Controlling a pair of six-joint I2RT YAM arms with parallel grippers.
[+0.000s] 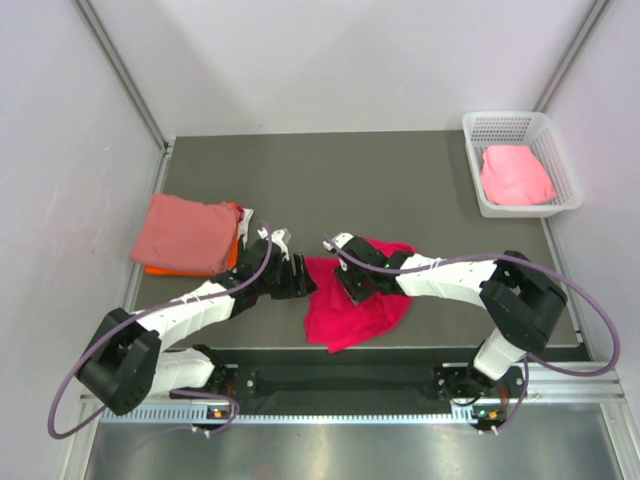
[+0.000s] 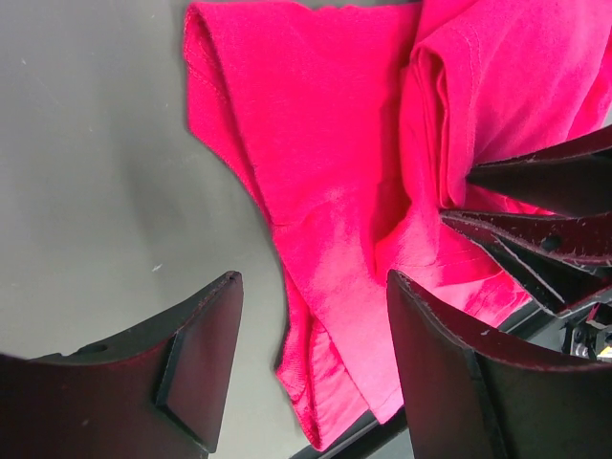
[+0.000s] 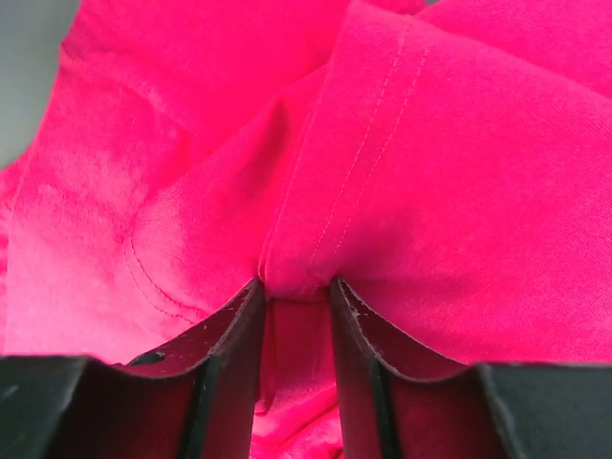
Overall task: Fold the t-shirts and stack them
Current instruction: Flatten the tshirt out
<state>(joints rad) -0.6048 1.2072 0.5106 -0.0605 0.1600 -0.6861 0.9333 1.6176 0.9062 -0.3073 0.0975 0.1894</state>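
Note:
The crimson-pink t-shirt [image 1: 358, 310] lies crumpled at the table's front centre, over the near edge. My right gripper [image 1: 352, 290] rests on its upper left part, and in the right wrist view it [image 3: 295, 285] is still part open around a raised fold of this cloth [image 3: 402, 163]. My left gripper [image 1: 303, 278] stands open at the shirt's left edge. In the left wrist view its jaws [image 2: 314, 277] straddle the cloth's hem [image 2: 325, 287] without closing, and the right gripper's fingers [image 2: 535, 206] show at the right. A folded salmon t-shirt [image 1: 185, 232] lies on the orange t-shirt [image 1: 232, 252] at the left.
A white mesh basket [image 1: 560, 150] at the back right corner holds the light pink t-shirt [image 1: 515, 175]. The dark table [image 1: 350, 180] ends at a metal rail close to the crimson shirt's lower edge. Grey walls close in the sides.

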